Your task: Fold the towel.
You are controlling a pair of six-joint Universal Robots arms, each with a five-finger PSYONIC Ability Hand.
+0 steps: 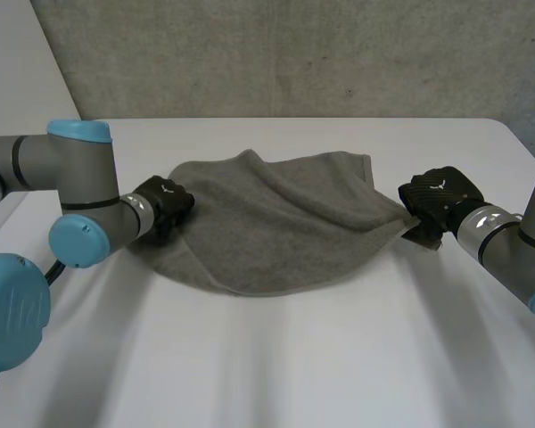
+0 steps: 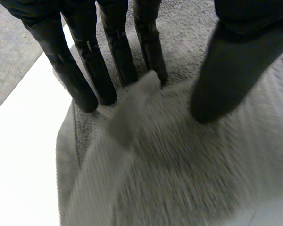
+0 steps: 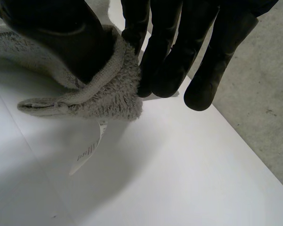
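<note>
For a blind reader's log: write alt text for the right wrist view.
The right hand pinches a corner of the grey towel between thumb and fingers, above the white table. A white label hangs from that corner.

No text is readable: the towel's (image 3: pixel 108 94) white tag (image 3: pixel 88 150) carries print too small to make out.

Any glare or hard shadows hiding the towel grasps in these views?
Head view: even light, no glare on the table; the towel throws a soft shadow. Right wrist view: the right hand pinches a towel corner over a soft shadow. Left wrist view: left hand dark against the towel, no glare.
</note>
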